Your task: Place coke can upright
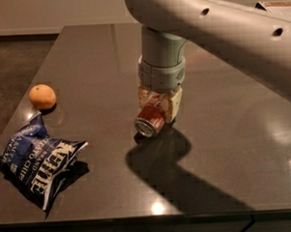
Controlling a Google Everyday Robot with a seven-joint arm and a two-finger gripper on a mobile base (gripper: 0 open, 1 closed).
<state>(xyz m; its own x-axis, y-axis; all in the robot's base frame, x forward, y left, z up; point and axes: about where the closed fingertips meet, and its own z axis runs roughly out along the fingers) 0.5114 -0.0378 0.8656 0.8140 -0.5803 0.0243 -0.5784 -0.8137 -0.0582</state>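
Gripper low over mid counter, fingers grasping tilted can, silver end facing lower left, orange and chip bag well apart at left

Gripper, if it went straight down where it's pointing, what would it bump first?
The gripper points down, shut on the tipped coke can. The can would probably press into the table right below first; I can't tell whether it already touches.
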